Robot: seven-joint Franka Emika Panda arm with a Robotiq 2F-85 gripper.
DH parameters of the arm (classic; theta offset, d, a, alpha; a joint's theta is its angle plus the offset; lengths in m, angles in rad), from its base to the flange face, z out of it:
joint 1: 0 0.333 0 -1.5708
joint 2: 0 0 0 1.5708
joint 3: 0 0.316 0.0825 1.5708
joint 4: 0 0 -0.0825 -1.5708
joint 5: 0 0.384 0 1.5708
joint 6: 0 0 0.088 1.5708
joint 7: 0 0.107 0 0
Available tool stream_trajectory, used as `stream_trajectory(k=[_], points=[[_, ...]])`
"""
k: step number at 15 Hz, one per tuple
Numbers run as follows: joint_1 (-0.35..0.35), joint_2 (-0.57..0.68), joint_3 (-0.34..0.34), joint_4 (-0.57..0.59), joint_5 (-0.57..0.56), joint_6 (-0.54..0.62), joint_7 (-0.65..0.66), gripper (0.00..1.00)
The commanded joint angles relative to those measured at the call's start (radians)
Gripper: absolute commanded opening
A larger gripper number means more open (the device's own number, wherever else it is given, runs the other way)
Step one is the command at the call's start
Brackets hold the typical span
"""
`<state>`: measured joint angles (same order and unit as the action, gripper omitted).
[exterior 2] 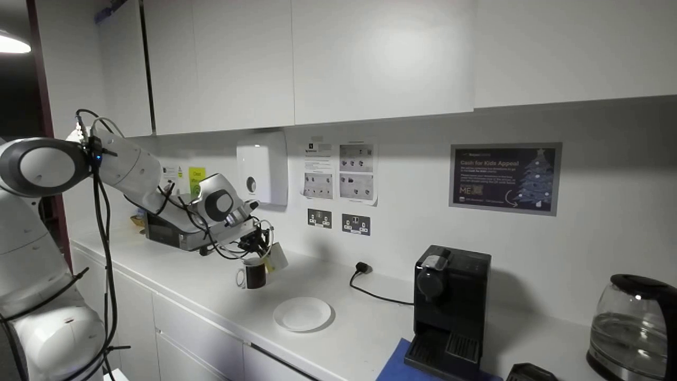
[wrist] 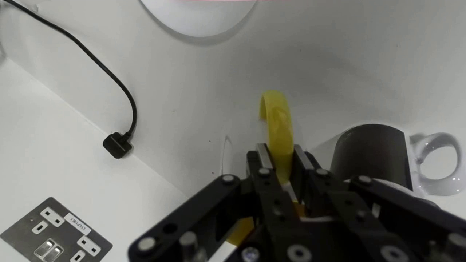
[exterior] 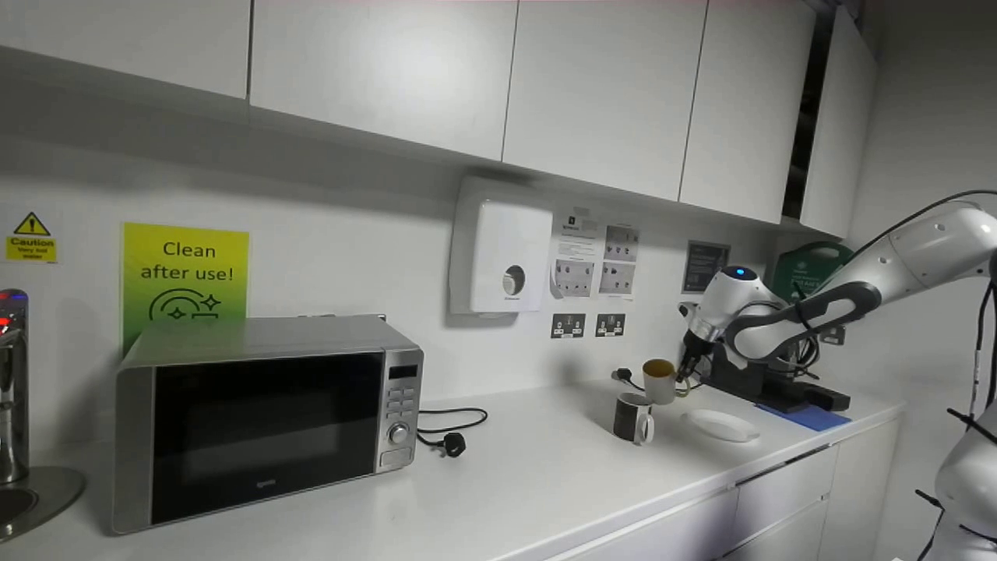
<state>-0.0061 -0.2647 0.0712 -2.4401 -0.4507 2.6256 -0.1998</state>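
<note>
We grip the handle (wrist: 279, 127) of the white mug (exterior: 659, 388) in the claw (wrist: 284, 157), while the plate (exterior 2: 302, 314) lies apart from it on the handle's outer side.

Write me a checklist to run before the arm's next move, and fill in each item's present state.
1. Grip: ok. The gripper is closed on the yellow handle.
2. Tilt: not ok. The yellow-lined mug leans in an exterior view.
3. Gap: cannot tell. That mug's outline meets that of the black-and-white mug in both exterior views.
4. Spacing: ok. Bare counter shows between the black-and-white mug and the white plate.
5. Snags: ok. In the wrist view, the black plug lies apart from the gripper.
6. Contents: cannot tell. No view shows the yellow-lined mug's bottom inside.
</note>
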Motion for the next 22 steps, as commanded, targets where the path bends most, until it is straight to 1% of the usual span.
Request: stream_trajectory(k=[1, 6, 11, 17, 18, 22], points=[[-0.012, 0.034, 0.019, 0.069, -0.073, 0.003, 0.019, 0.05], [-0.007, 0.067, 0.035, 0.104, -0.143, 0.011, 0.058, 0.05], [0.004, 0.082, 0.046, 0.117, -0.18, 0.007, 0.108, 0.05], [0.017, 0.087, 0.049, 0.115, -0.161, -0.01, 0.11, 0.05], [0.023, 0.091, 0.04, 0.084, -0.138, -0.002, 0.085, 0.18], [0.025, 0.093, 0.04, 0.084, -0.138, -0.002, 0.085, 0.18]])
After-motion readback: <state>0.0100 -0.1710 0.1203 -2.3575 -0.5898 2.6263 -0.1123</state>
